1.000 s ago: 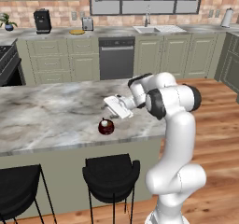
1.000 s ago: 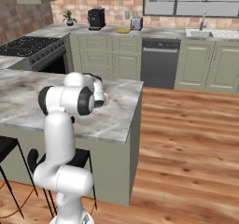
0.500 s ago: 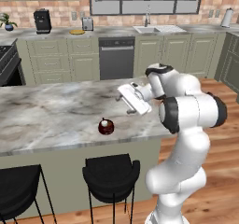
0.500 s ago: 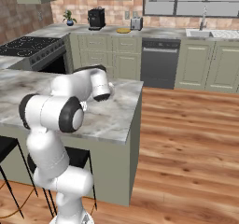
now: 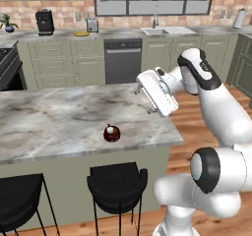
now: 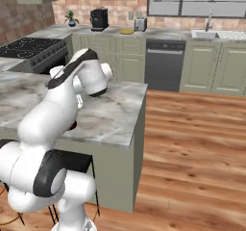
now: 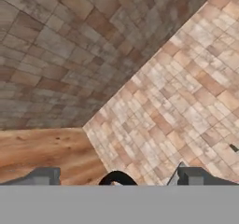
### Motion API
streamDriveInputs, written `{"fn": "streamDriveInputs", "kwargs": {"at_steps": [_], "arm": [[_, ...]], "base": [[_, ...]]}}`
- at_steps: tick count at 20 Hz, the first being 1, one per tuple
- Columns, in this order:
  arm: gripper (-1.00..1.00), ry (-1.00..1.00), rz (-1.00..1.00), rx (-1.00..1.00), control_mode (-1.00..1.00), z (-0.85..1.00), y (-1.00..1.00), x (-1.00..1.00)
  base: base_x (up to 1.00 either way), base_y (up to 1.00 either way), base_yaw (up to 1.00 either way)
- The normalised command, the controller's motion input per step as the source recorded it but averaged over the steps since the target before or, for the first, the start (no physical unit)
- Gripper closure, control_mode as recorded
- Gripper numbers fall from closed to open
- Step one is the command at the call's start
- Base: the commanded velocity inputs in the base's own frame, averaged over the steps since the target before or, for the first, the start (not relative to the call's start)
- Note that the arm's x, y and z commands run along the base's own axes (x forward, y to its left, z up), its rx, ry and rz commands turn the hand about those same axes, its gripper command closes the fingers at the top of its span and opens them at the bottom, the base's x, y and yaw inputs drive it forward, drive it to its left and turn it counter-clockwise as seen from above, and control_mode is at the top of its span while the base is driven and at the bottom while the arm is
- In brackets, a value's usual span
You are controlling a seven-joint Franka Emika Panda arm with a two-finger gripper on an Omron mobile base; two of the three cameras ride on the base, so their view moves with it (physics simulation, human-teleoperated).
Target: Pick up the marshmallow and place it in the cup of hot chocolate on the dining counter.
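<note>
The cup of hot chocolate [image 5: 111,133], a small dark red-brown mug, stands on the dining counter [image 5: 54,119] near its front edge. A tiny white bit at the cup's top looks like the marshmallow [image 5: 109,128], resting in the cup. My gripper [image 5: 145,93] hangs above the counter's right end, up and to the right of the cup and well apart from it. In the hand view my gripper [image 7: 119,177] is open, its fingertips [image 7: 44,175] far apart with nothing between them. In the right base view my arm covers most of the cup [image 6: 73,125] on the counter [image 6: 113,117].
Two black stools [image 5: 117,180] stand under the counter's front. Behind it a wall counter carries a dishwasher [image 5: 122,60], a sink [image 5: 162,31] and a coffee machine [image 5: 44,22]. A stove [image 6: 33,47] sits at the left. Wood floor [image 6: 192,143] spreads to the right.
The hand has swung up and to the right, from just above the cup to over the counter's right end. The jaws stayed open. The cup has not moved.
</note>
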Motion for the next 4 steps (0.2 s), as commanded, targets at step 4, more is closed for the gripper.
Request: {"fn": "streamDriveInputs", "kwargs": {"at_steps": [4], "arm": [[-1.00,-0.56,0.00,0.00,-1.00,1.00,0.00,-1.00]], "base": [[0.00,0.00,0.00]]}}
